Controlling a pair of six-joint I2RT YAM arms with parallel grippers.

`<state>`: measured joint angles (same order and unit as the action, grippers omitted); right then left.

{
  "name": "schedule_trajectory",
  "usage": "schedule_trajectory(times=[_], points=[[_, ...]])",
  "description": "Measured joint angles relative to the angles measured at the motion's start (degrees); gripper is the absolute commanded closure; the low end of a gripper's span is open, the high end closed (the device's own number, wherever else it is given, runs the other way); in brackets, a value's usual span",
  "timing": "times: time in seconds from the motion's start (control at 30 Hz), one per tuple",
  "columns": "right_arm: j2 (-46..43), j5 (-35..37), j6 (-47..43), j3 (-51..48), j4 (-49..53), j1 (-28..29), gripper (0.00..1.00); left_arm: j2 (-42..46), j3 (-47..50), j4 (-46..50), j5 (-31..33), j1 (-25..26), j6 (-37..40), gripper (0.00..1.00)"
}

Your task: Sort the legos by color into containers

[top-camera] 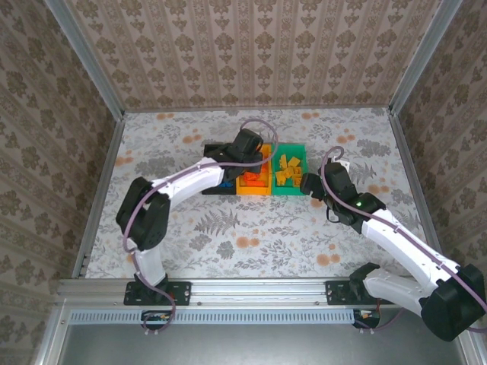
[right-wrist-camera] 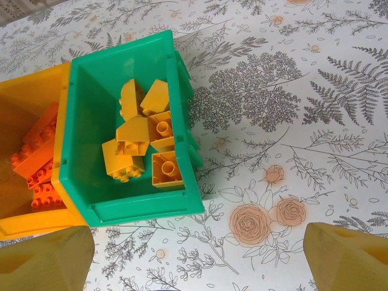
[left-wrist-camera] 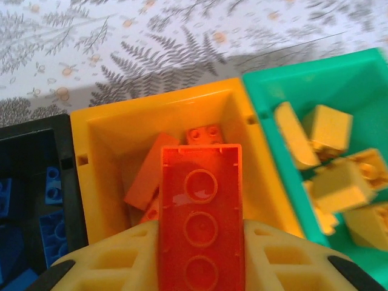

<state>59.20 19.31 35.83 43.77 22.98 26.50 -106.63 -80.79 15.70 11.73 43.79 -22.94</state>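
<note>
Left gripper (left-wrist-camera: 200,229) is clamping a red-orange brick (left-wrist-camera: 200,194) over the yellow-orange bin (left-wrist-camera: 108,130); right gripper (right-wrist-camera: 197,260) is hanging wide open near the green bin (right-wrist-camera: 145,207) of yellow bricks (right-wrist-camera: 142,142).

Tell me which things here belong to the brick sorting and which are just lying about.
Job: red brick in the left gripper; black bin with blue bricks; orange bin with red bricks; green bin with yellow bricks.
Just there: flowered table cover, papered walls.
</note>
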Motion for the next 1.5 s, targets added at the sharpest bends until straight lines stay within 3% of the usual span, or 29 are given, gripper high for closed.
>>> schedule_trajectory(times=[0.13, 0.27, 0.4, 0.43, 0.7, 0.87, 0.97, 1.03, 1.17, 1.33, 1.5], points=[[-0.02, 0.02, 0.0, 0.0, 0.0, -0.15, 0.09, -4.55, -2.97, 1.4, -1.2, -0.48, -0.04, 0.57], [-0.02, 0.0, 0.0, 0.0, 0.0, -0.33, 0.08, -4.85, -3.13, 0.96, -4.24, -0.33, -0.57, 0.24], [-0.02, 0.02, 0.04, 0.0, 0.02, -0.44, 0.07, -1.29, -0.07, -2.45, -7.1, -0.35, -1.75, 0.1], [-0.02, 0.0, 0.04, 0.0, 0.0, -0.44, 0.07, 0.57, 1.33, -2.99, -7.61, -0.35, -1.97, 0.0], [-1.16, -0.09, -0.24, -0.13, -0.61, -0.48, 0.01, 22.51, 15.3, -9.46, -6.88, -0.35, -1.2, 0.0], [-1.62, 1.33, 0.48, -0.68, -2.25, -0.48, 0.0, 35.26, 25.14, -13.57, 4.48, -1.03, 4.37, 0.0], [-1.62, 4.17, 2.27, -1.22, -2.25, -0.48, 0.0, 40.02, 31.04, -15.5, 14.53, -2.49, 9.31, 0.0], [-1.66, 6.1, 3.43, -1.97, -2.99, -0.48, 0.0, 41.11, 33.18, -15.76, 19.8, -5.11, 11.98, 0.0], [-1.84, 8.35, 4.11, -4.35, -4.37, -0.48, 0.0, 39.65, 34.99, -18.05, 26.1, -15.3, 17.14, 0.0], [-1.31, 9.62, 4.04, -4.74, -5.73, -0.48, 0.0, 31.52, 36.61, -23.3, 27.02, -26.08, 20.85, 0.0], [-0.57, 10.64, 3.72, -5.2, -6.75, -0.55, 0.0, 25.49, 42.64, -29.97, 24.81, -28.96, 24.85, 0.0]])
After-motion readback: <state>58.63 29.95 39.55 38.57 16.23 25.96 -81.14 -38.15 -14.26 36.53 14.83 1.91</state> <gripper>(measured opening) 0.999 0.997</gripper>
